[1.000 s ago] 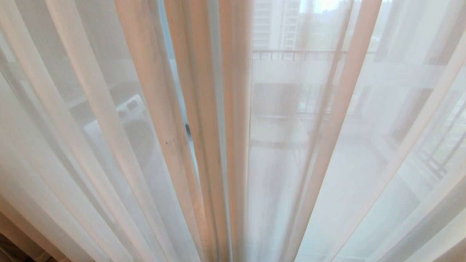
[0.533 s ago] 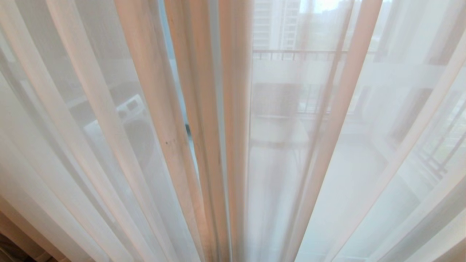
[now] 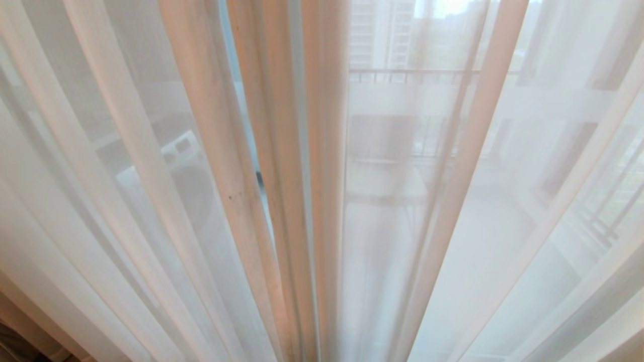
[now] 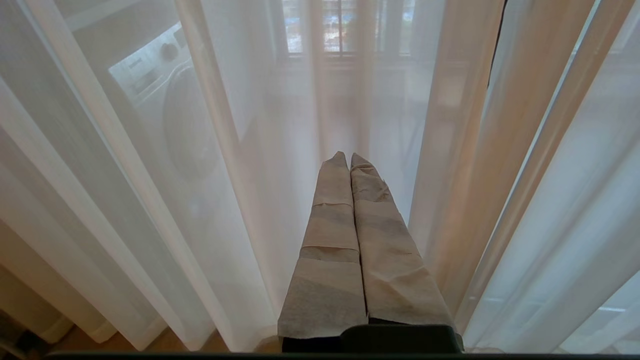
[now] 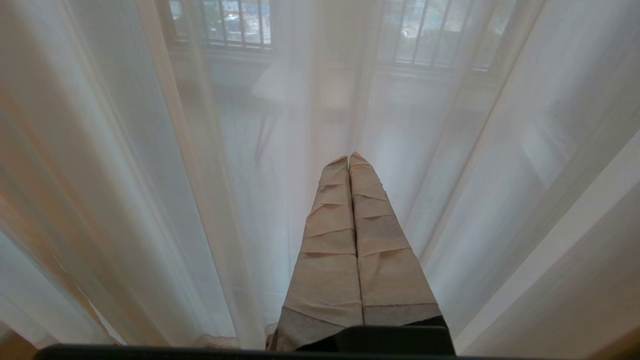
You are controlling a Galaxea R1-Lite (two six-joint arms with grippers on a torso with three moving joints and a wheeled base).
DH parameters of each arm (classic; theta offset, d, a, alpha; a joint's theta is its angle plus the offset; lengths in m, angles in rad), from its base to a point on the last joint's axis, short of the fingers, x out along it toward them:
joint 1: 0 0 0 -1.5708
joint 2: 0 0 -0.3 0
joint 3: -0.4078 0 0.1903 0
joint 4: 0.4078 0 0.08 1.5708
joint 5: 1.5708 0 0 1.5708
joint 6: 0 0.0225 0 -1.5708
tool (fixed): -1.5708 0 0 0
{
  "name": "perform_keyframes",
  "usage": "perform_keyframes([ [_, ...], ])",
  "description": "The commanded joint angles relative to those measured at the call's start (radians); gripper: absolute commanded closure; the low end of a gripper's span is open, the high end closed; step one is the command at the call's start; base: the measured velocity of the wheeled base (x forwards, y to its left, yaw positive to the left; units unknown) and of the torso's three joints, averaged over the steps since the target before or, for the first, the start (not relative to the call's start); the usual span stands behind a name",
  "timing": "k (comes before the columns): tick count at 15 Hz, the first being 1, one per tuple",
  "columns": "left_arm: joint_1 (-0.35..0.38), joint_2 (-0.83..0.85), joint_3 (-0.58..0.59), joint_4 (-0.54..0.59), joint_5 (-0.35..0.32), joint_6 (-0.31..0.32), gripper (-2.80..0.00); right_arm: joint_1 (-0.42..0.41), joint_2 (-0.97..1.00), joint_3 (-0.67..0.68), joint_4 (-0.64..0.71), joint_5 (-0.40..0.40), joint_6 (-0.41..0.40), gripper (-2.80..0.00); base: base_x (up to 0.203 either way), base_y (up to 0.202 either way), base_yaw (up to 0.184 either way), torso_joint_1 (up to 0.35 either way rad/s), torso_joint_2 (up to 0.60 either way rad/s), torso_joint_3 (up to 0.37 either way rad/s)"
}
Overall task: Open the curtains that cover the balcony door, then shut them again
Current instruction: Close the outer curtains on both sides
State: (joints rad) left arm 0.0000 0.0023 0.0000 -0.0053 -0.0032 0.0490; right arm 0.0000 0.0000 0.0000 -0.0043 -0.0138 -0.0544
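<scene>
Head view: the curtains (image 3: 282, 176) hung drawn across the whole frame, slim gap at 12 o'clock; no arms seen.
Left wrist: left end effector (image 4: 349, 160) pressed closed, empty, facing sheers; washing machine (image 4: 165, 100) behind at 10 o'clock.
Right wrist: right end effector (image 5: 348, 159) closed, empty; railing (image 5: 425, 35) at 1 o'clock.

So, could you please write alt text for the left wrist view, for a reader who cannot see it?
The left gripper, its tape-wrapped fingers pressed shut and holding nothing, points at the sheer white curtains hanging closed in front of it. A washing machine shows dimly through the fabric.
</scene>
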Motion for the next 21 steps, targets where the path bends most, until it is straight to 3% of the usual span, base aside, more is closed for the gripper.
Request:
perform_keyframes([
  [1,0.0,-0.002,-0.001,-0.001,0.0,-0.001,0.0,0.0,0.0,0.0,0.0,0.0,-0.001,0.0,0.0,0.0,0.0,0.0,0.0,0.0],
  [21,0.0,-0.002,0.0,0.001,0.0,-0.001,0.0,0.0,0.0,0.0,0.0,0.0,-0.001,0.0,0.0,0.0,0.0,0.0,0.0,0.0],
])
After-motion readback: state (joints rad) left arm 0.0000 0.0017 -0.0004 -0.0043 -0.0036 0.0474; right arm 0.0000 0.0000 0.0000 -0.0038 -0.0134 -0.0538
